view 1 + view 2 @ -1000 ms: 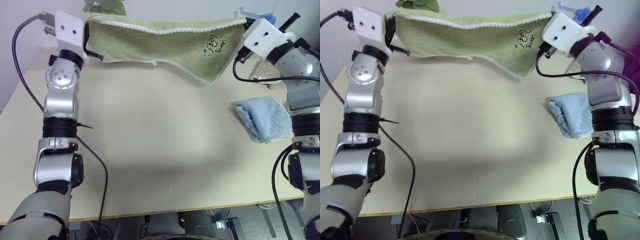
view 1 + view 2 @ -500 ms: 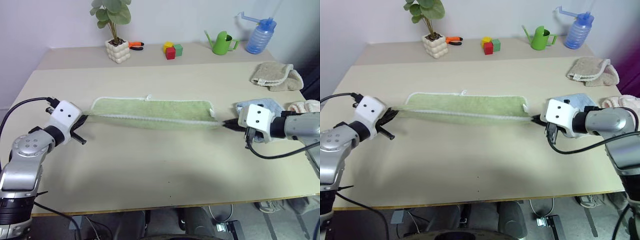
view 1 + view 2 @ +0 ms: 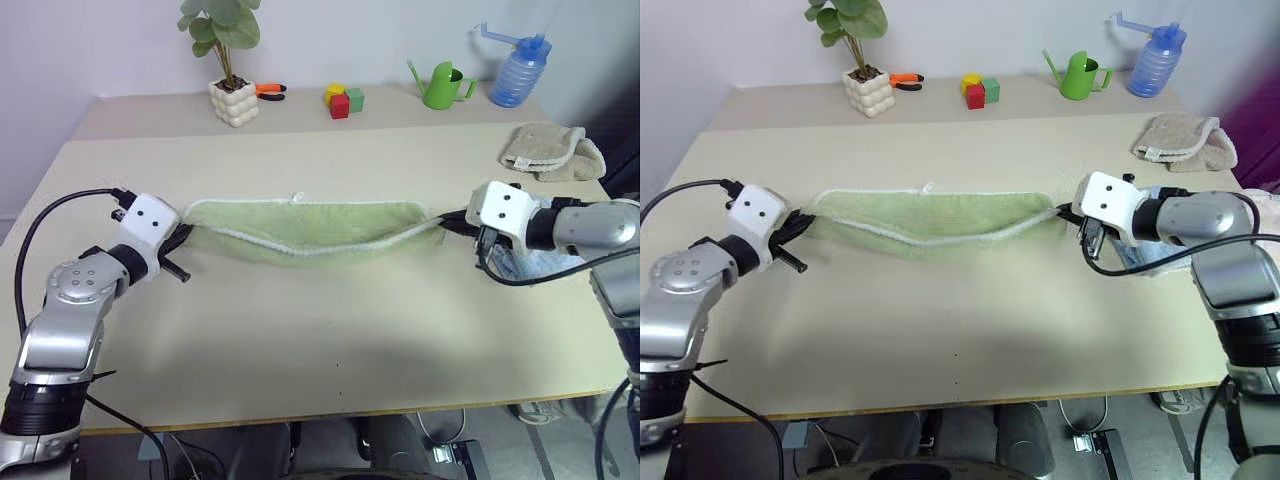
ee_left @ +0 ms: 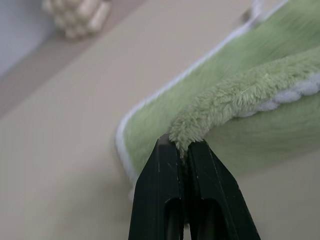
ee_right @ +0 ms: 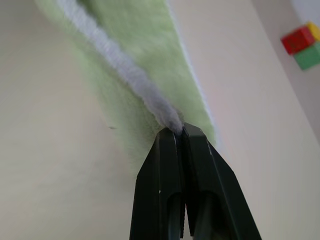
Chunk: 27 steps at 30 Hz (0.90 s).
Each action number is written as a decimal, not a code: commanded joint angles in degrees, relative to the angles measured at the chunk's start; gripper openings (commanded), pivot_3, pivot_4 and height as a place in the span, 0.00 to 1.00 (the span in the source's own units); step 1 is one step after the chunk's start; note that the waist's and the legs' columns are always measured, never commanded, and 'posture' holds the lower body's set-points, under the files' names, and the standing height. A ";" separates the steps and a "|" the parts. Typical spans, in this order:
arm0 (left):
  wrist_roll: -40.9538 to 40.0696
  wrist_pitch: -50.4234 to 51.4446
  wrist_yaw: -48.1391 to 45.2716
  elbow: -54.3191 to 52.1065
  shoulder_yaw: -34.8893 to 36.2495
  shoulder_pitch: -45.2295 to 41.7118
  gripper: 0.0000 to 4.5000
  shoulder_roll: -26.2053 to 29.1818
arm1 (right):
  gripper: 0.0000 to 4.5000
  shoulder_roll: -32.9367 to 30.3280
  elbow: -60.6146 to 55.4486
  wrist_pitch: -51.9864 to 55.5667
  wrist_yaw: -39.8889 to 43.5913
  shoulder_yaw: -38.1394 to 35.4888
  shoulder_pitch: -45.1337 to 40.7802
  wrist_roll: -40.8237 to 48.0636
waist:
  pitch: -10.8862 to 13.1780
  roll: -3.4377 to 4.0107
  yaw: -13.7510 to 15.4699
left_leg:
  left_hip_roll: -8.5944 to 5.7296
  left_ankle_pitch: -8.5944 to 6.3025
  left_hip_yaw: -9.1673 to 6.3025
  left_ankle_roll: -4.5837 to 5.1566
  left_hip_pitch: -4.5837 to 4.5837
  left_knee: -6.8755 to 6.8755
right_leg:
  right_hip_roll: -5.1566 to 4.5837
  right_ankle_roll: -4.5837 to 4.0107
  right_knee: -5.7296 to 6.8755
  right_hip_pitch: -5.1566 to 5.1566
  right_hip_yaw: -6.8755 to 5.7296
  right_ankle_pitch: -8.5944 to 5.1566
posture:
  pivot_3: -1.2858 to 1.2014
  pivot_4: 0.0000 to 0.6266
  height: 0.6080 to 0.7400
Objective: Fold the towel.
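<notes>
The light-green towel (image 3: 310, 228) lies stretched across the middle of the table, its far half flat and its near white-edged hem sagging between my two grippers. My left gripper (image 3: 183, 235) is shut on the towel's left corner, just above the tabletop. At the towel's right end my right gripper (image 3: 450, 219) is shut on the other corner. In the left wrist view the black fingers (image 4: 167, 200) pinch a fold of green terry (image 4: 235, 95). The right wrist view shows the fingers (image 5: 165, 195) clamped on the white hem (image 5: 120, 60).
A light-blue towel (image 3: 530, 265) lies under my right forearm and a beige towel (image 3: 550, 152) sits at the back right. Along the far edge stand a potted plant (image 3: 233, 95), orange pliers (image 3: 268, 90), coloured blocks (image 3: 343, 100), a green watering can (image 3: 440, 85) and a blue spray bottle (image 3: 515, 70).
Both grippers came down from high above the table with the towel, laying its far half flat. In the last half second they drew slightly inward, and the near hem now sags.
</notes>
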 commanded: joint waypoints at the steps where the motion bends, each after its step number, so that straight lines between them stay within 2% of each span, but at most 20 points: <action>1: 2.73 0.17 2.95 5.09 -2.14 -4.01 0.00 -1.91 | 0.01 3.73 7.88 -5.30 -3.59 2.17 -5.49 -4.60 | 0.00 0.00 -0.01 | -0.01 0.02 0.02 -0.04 0.00 0.01 | -0.01 0.01 0.01 0.00 0.00 0.00 | 0.52 0.24 0.93; 5: 3.22 -1.18 6.36 13.34 -1.34 -7.66 0.00 -5.30 | 0.01 7.04 17.20 -10.11 -5.86 3.70 -9.02 -7.59 | 0.00 0.00 0.00 | -0.01 0.14 0.00 -0.24 0.01 0.00 | 0.00 0.00 0.05 -0.02 0.00 0.01 | 0.52 0.24 0.93; 15: 6.65 -9.52 9.41 27.66 -4.11 -15.30 0.00 -8.39 | 0.01 13.03 35.26 -18.89 -10.57 4.78 -17.64 -11.13 | 0.00 0.00 -0.09 | -0.03 0.19 0.02 -0.32 -0.02 0.00 | 0.00 0.00 0.06 -0.06 0.00 0.01 | 0.52 0.24 0.93; 26: 5.40 -10.62 9.94 34.09 -3.37 -19.57 0.00 -10.67 | 0.01 14.63 43.49 -23.13 -11.41 5.16 -20.42 -12.94 | 0.00 0.00 -0.13 | -0.03 0.19 0.02 -0.33 -0.03 0.00 | 0.00 0.00 0.06 -0.07 0.00 0.01 | 0.52 0.24 0.93; 27: 4.82 -10.37 9.91 34.03 -2.83 -19.61 0.07 -10.81 | 0.00 14.66 43.53 -22.99 -11.62 4.99 -20.33 -12.92 | 0.00 0.00 -0.13 | -0.03 0.20 0.02 -0.33 -0.03 0.01 | 0.00 0.00 0.06 -0.07 0.00 0.01 | 0.52 0.24 0.93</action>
